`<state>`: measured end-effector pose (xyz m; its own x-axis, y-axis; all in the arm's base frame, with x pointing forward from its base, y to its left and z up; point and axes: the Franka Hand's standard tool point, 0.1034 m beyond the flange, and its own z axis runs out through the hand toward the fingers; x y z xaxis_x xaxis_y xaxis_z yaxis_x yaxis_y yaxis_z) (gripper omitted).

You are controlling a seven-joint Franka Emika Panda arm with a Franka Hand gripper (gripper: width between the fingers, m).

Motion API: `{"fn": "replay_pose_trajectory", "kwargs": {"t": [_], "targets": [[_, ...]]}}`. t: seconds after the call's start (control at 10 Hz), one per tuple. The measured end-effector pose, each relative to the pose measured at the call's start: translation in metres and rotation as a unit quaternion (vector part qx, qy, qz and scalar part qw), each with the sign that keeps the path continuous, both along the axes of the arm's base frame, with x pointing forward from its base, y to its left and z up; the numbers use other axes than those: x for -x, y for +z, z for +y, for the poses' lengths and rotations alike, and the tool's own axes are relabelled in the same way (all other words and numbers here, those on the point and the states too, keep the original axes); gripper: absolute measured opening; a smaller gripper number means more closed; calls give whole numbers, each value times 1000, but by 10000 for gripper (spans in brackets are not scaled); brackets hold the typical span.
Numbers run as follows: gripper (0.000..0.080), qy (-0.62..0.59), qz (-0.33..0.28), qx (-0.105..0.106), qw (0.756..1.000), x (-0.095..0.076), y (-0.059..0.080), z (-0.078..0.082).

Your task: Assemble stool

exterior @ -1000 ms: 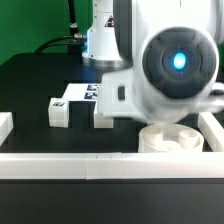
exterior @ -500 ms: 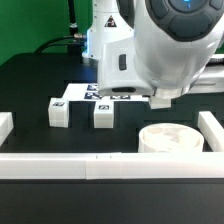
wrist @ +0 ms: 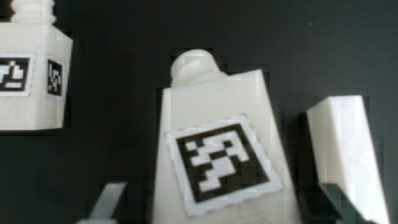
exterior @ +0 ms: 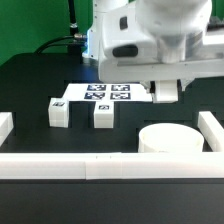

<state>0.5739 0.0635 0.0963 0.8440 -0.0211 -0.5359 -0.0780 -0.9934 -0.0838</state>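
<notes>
leg (wrist: 222,150): white plastic block with a square tag on its face and a narrower nub at one end. It's lifted off the desk (exterior: 40,80), over on the seat's side.
end effector (exterior: 165,92): clamped on that leg's sides, looks like a firm pinch.
seat (exterior: 172,138): thick round ring of smooth white plastic, resting on the desk. Can't see its sockets from here.
step tip: my guess is carry-to-seat, so keep the leg straight, line the nub up over a socket, lower slowly, and let go only once it's seated.
spares: near spare (exterior: 103,115) and far spare (exterior: 58,112) are the same boxy tagged blocks, standing apart.
marker board (exterior: 105,93): thin flat sheet behind them.
rails (exterior: 100,163): long white bars edging the matte black desk.
</notes>
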Motion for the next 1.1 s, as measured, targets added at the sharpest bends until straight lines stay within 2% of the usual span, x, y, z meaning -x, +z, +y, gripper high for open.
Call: {"fn": "replay_pose_trajectory", "kwargs": {"t": [0.1,0.2,0.3,0.5,0.7,0.8,0.9,1.1], "targets": [[325,-5,-52,3,999,-15,8,4],[325,-8,-96,5,995,-18,9,4],[325,-10,-114,7,993,-15,7,4],[325,-23,-179,10,984,-25,7,6],[325,-79,-239,6,968,-28,12,12],[325,-78,-260,8,962,-30,10,13],[325,-82,-310,10,947,-37,10,15],[325,-90,-378,13,922,-39,8,18]]}}
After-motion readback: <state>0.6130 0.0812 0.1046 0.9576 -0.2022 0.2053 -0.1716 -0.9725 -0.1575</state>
